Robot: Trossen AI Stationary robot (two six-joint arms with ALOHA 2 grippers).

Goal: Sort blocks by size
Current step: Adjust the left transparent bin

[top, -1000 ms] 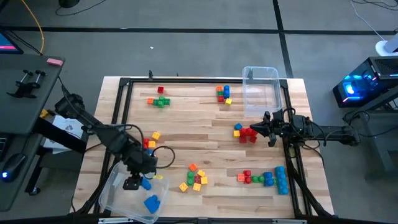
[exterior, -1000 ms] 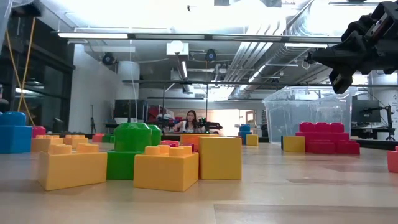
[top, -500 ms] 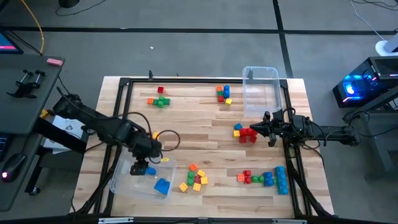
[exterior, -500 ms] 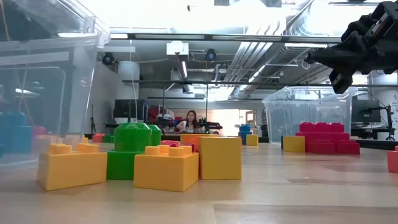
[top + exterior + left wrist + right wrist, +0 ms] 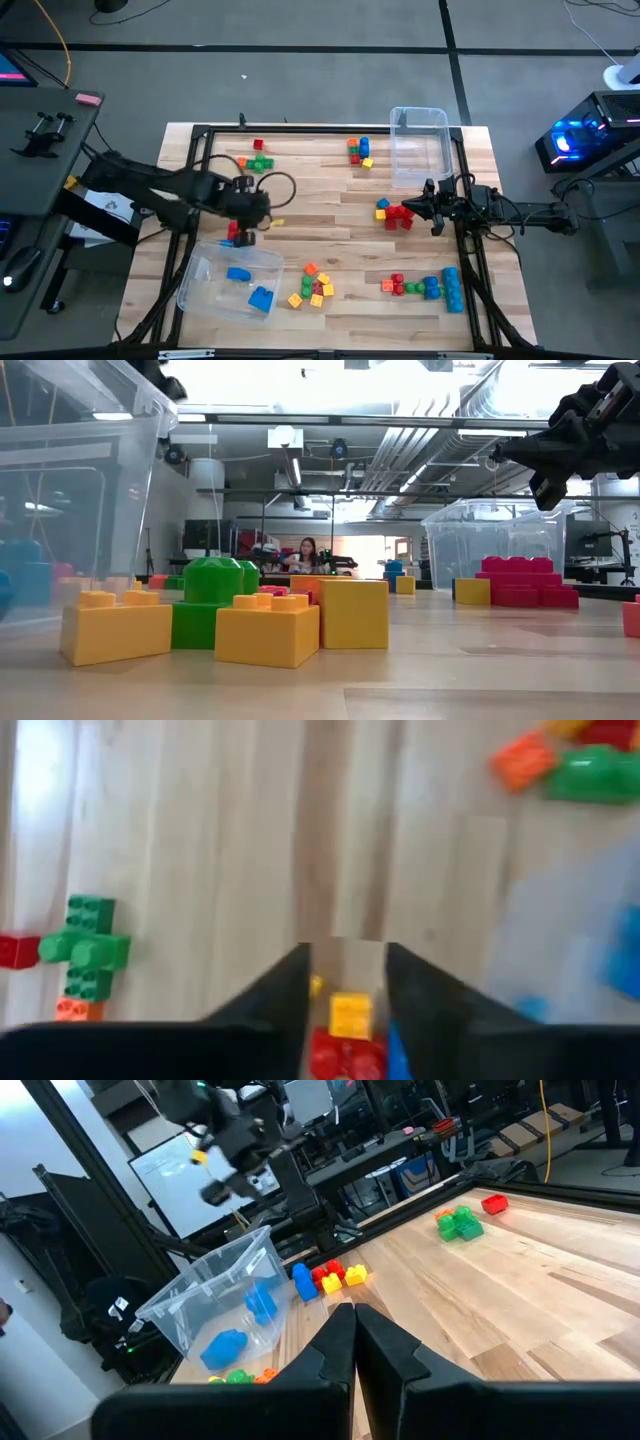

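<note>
Left gripper (image 5: 345,982) at 9 o'clock of the table, poised over a yellow cube (image 5: 351,1016) and a red block (image 5: 345,1055). Fingers narrow, with a small gap on each side of the cube; nothing held so far as can be seen. Right gripper (image 5: 432,206) at 3 o'clock, pressed shut and empty, waiting just beside a red pile (image 5: 402,216).

Could go wrong from here: closing on the cube and the red block together, because of how close they lie, and so mixing two sizes in one bin. Could also flick the tiny cube away if only one finger meets it. Might catch the near bin (image 5: 200,275) at 7 o'clock on the way over, since its wall lies near.

Blocks (image 5: 312,282): small, glossy, studded plastic, in red, blue, green, yellow and orange. Scattered in little groups at 11, 12, 3, 5 and 6 o'clock. Two blue ones (image 5: 238,273) already inside the near bin. Far bin (image 5: 420,118) at 1 o'clock apparently without blocks.
</note>
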